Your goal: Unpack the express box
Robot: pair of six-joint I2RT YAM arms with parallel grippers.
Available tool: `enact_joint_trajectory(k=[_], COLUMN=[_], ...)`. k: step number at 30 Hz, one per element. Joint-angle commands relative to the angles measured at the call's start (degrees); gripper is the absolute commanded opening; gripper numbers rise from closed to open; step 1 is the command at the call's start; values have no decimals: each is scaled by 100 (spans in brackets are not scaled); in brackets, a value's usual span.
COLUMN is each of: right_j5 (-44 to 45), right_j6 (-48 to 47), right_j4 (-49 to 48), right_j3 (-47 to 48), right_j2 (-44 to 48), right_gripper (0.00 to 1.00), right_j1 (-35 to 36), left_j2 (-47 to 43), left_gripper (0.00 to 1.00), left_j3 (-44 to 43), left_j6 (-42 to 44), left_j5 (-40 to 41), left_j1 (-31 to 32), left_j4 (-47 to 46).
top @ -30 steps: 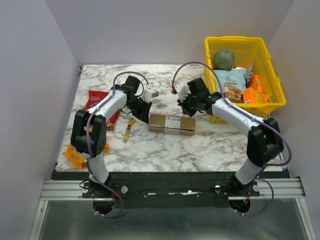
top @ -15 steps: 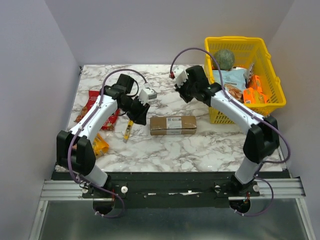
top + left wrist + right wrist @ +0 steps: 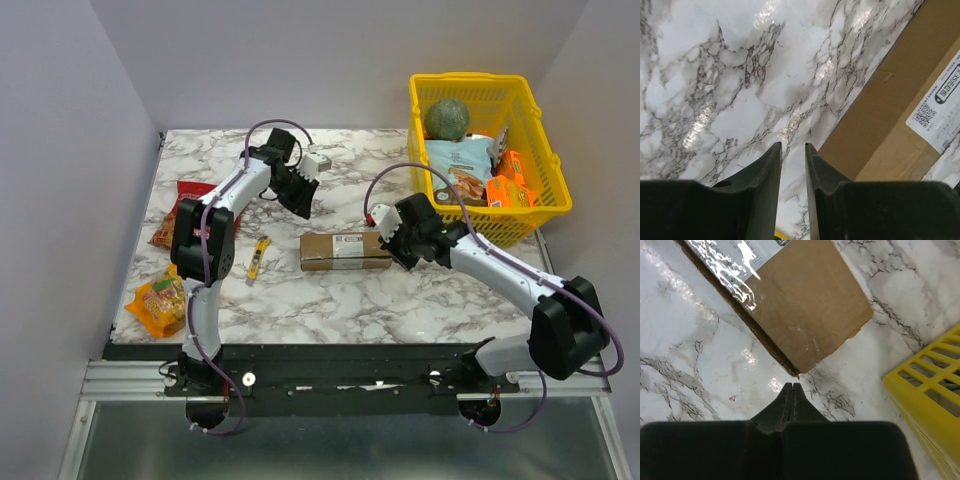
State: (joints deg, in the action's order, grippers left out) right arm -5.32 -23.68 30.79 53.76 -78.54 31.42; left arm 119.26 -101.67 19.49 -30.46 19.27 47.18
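- The marble table (image 3: 330, 300) takes up most of the top view, white with grey veins; both arms reach out over it from its near edge.
- A yellow plastic basket (image 3: 490, 78) stands at the table's far right corner; a pale blue bag (image 3: 460, 160), a round green thing (image 3: 446, 118) and some orange packs (image 3: 510, 187) lie inside it.
- The express box (image 3: 345, 250) lies flat near the middle of the table, its long side running left to right and its white label facing up; it looks closed, and clear tape shows beside the label in the right wrist view.
- The right gripper (image 3: 791, 385) is low at the box's right end, between the box and the basket; its fingers are pressed together with nothing between them, and the tips sit just short of the box's corner; I cannot tell whether they touch it.
- The left gripper (image 3: 792, 145) is over bare marble just beyond the box's far left corner; its fingers stand a narrow gap apart and hold nothing.
- A red snack bag (image 3: 178, 208) lies near the table's left edge; an orange snack bag (image 3: 160, 300) lies nearer, at the front left corner.
- A small yellow utility knife (image 3: 258, 258) lies just left of the box, apart from it.
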Motion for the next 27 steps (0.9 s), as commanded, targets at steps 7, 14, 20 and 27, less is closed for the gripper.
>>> enact_joint_trajectory(k=[7, 14, 20, 27], right_j5=[-188, -31, 127, 691], right_j6=[-155, -110, 328, 1690], right_j4=[-265, -407, -450, -627], right_j3=[802, 2208, 2983, 2474], right_j2=[-1065, -2182, -2719, -1859], right_gripper=[1, 0, 0, 37], right_j1=[13, 13, 13, -144], left_j2=[-912, -1765, -2283, -2960], left_gripper=[33, 33, 33, 33], left_j3=[1394, 2519, 2942, 2863], left_j6=[196, 477, 538, 355], left_j5=[-425, -961, -1217, -1462], left_j1=[42, 77, 86, 51], left_j4=[380, 546, 687, 364])
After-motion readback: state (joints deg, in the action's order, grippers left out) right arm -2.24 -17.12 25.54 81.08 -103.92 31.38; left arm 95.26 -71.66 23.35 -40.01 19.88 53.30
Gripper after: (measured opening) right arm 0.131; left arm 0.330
